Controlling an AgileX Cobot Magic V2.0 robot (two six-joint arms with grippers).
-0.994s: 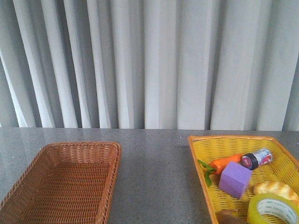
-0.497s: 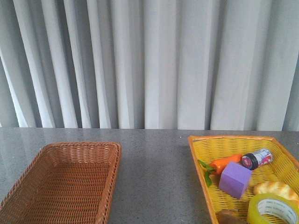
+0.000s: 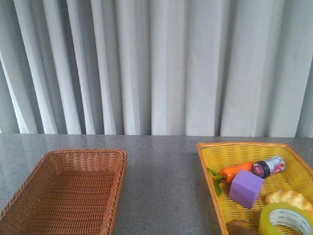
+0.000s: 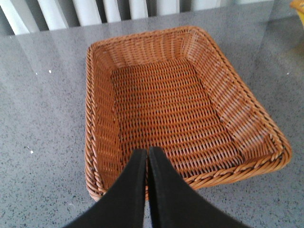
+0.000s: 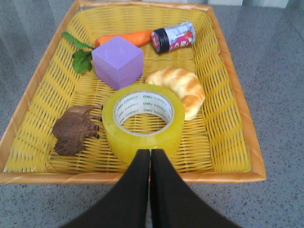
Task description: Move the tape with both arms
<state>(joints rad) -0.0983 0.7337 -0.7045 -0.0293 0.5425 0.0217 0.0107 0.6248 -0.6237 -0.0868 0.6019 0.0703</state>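
I see the tape (image 5: 144, 121) lying flat in the yellow basket (image 5: 240, 118), near its front edge, with the purple cube (image 5: 117, 61) behind it, bread (image 5: 179, 88) touching its right side and a brown lump (image 5: 75, 129) just left. My right gripper (image 5: 150, 153) hangs above the basket's near rim, fingers pressed together, holding nothing. My left gripper (image 4: 147, 152) is likewise closed, in front of the brown basket (image 4: 102, 137).

Two baskets: one brown basket (image 3: 73, 188), one yellow basket (image 3: 230, 149), one tape (image 5: 143, 121), one purple cube (image 5: 117, 61), one carrot (image 5: 124, 38)
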